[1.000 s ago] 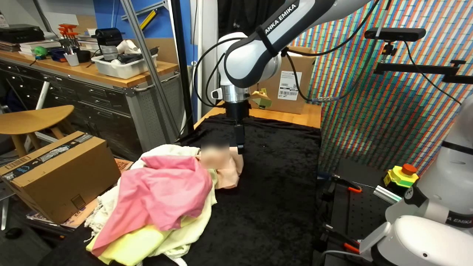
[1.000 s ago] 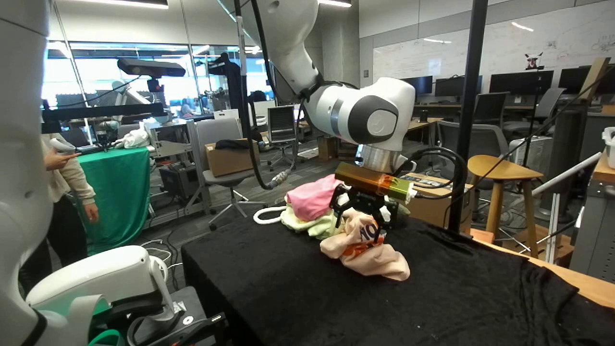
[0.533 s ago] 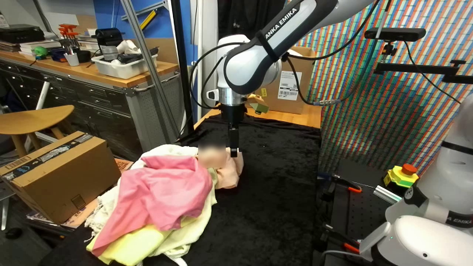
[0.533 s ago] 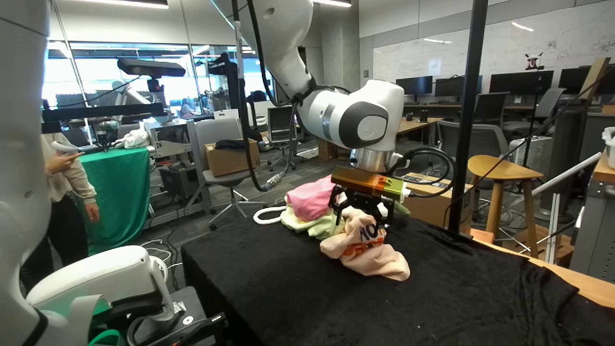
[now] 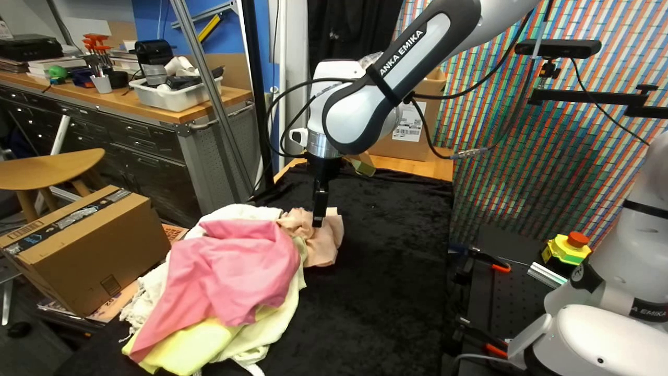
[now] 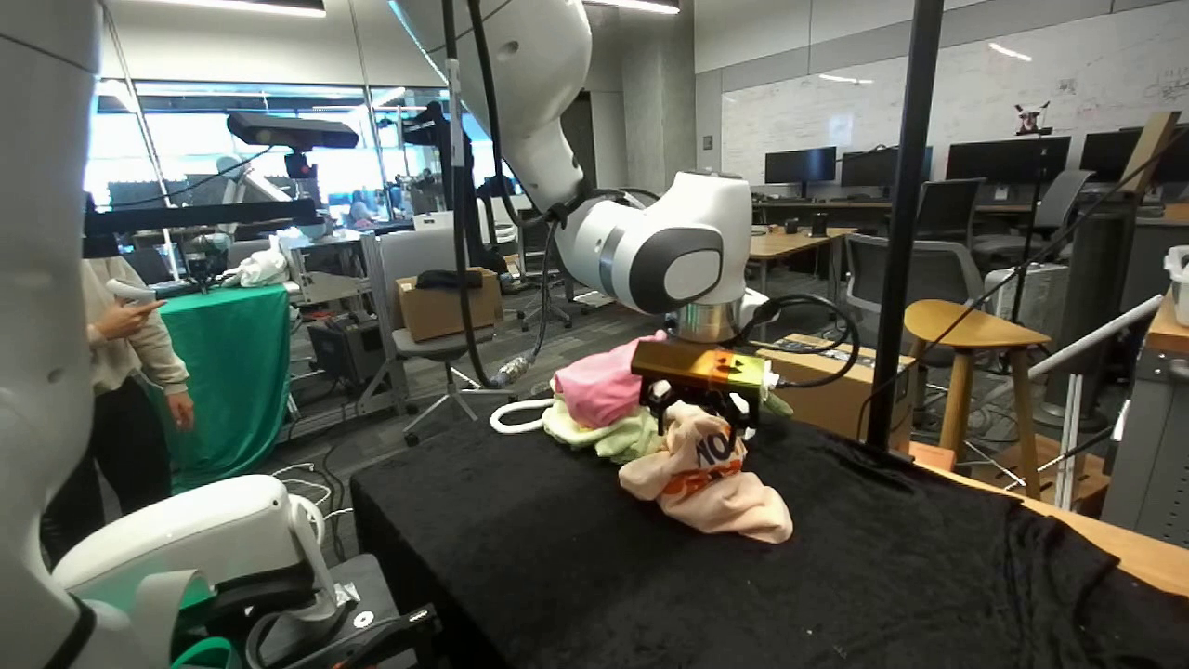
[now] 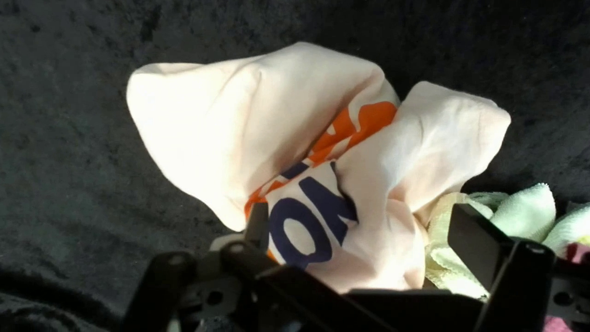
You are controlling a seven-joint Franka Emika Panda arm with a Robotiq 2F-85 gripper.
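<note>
- In an exterior view, the black two-fingered gripper (image 5: 317, 223) had shifted towards eight o'clock, bringing the crumpled peach lettered fabric (image 5: 322, 244) apparently within reach; at ten o'clock, a white plastic tub (image 5: 177, 102) held oddments (image 5: 182, 82)
- In an exterior view, it appeared to straddle the fabric's peak
- In the wrist view, spread fingers (image 7: 474, 242) pinched nothing; a pale-green terry towel (image 7: 525, 213) lay at four o'clock

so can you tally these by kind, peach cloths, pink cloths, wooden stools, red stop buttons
Peach cloth: 1
Pink cloth: 1
Wooden stool: 1 (in both exterior views, counted once)
Red stop button: 1
Total: 4
</note>
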